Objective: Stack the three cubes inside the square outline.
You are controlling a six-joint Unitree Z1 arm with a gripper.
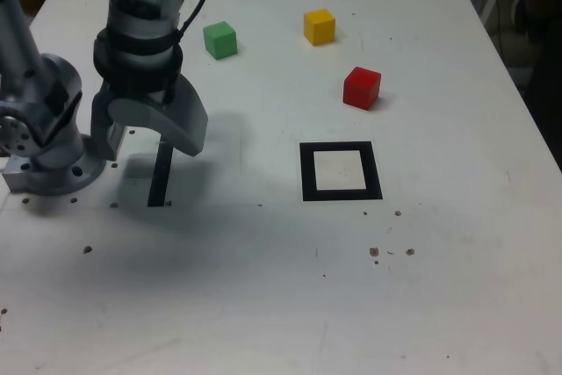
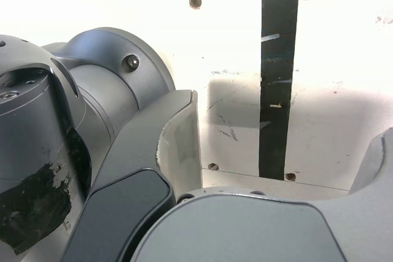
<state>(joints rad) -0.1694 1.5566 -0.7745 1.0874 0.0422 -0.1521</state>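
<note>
Across the white table (image 1: 457, 287), we see the gripper (image 1: 151, 153) wide and empty, the square outline (image 1: 376, 173) to the exterior view's right; the green cube (image 1: 220, 40), nearest, lies up and right, before yellow (image 1: 320, 27) and red (image 1: 361, 89).

In the exterior view, left cube (image 1: 220, 40), middle cube (image 1: 320, 27) and right cube (image 1: 362, 89) lie apart, upper frame; outline (image 1: 308, 173) right of centre; strip (image 1: 161, 175) left

White table (image 1: 457, 243) bearing three cubes (image 1: 341, 59), tape square (image 1: 308, 173), tape strip (image 1: 161, 175).
</note>
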